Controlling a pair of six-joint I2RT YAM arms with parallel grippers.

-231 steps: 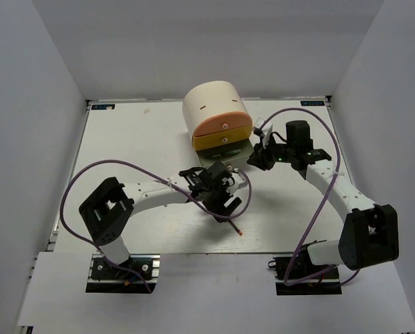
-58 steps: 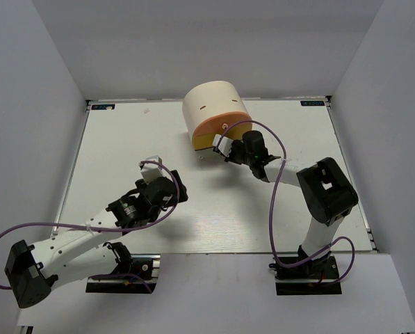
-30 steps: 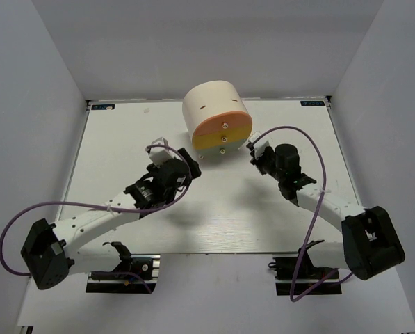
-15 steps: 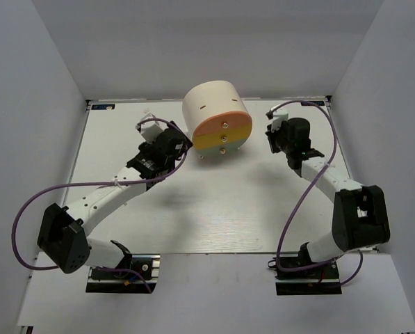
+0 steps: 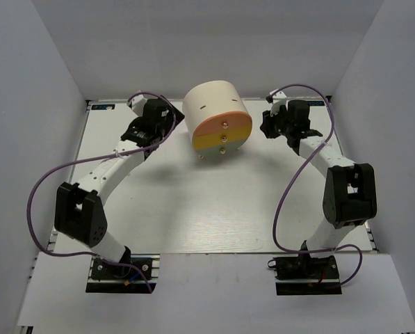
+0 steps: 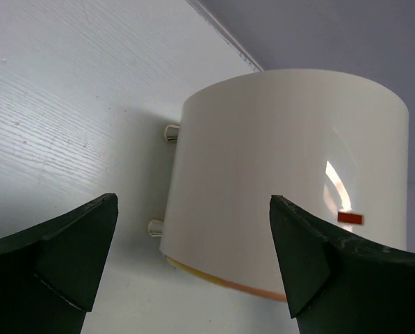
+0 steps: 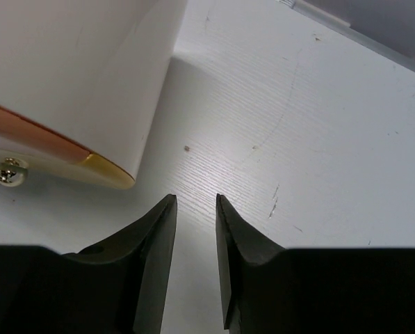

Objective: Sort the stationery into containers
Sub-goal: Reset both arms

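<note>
White bench [image 5: 193, 209], wood-grain top, metal rim along the far edge. One cream arch-topped cabinet [image 5: 213, 111] sits on it at far centre, front facing near. Orange drawer front [image 5: 229, 124] on top, yellow drawer front [image 5: 228, 139] under it, a pale grey-green drawer front below that; small round knobs [image 5: 224, 126] in a column. Drawers look closed. Short cream pegs [image 6: 170, 132] at the cabinet base touch the bench. Tiny dark specks [image 7: 186, 147] and faint scratches on the bench right of the cabinet.
</note>
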